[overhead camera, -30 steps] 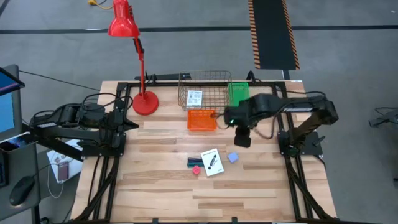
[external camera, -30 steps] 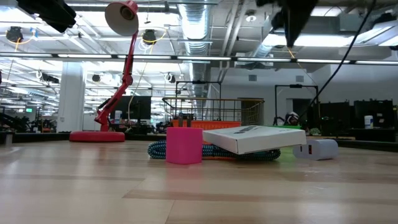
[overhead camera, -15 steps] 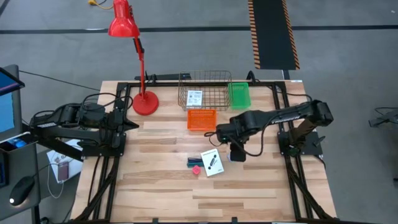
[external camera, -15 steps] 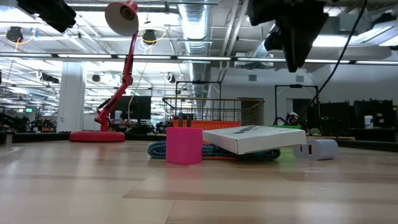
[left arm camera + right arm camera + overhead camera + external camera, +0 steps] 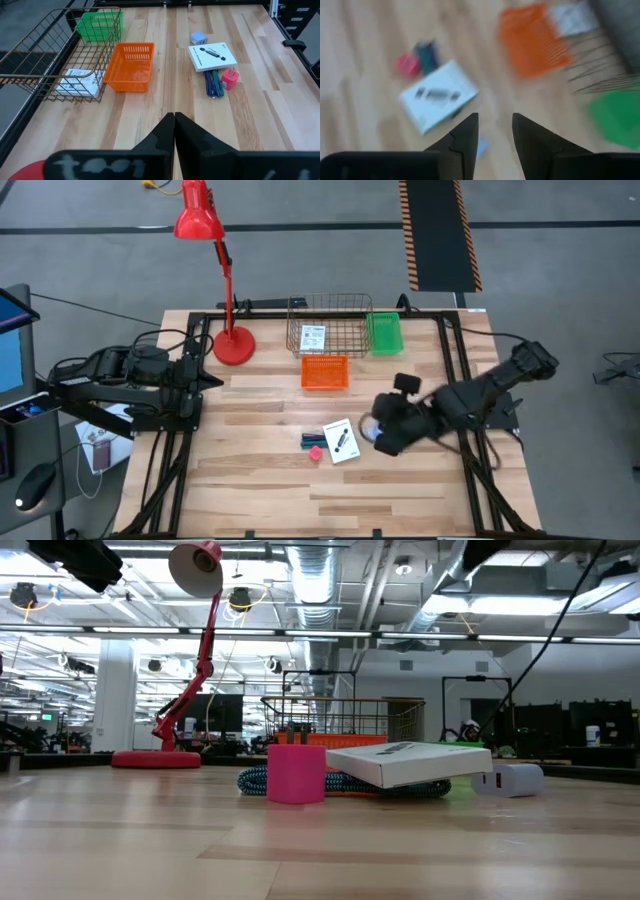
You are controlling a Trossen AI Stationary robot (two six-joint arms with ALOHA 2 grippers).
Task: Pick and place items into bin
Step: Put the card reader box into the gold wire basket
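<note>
A white printed card box lies on the wooden table, partly on a teal cable, with a pink piece beside it. The pale blue cube sits just right of the box. In the high view it is mostly hidden under my right gripper. That gripper hovers above it, open, with nothing between its fingers. A second white card lies in the wire bin. My left gripper waits shut at the table's left.
An orange basket and a green basket stand next to the wire bin at the far side. A red desk lamp stands at the far left. Bare wood stretches along the near edge.
My right gripper has swung from beside the orange basket toward the table's near edge. It now hangs over the pale blue cube, and its wrist has turned on the way. The items have not moved.
</note>
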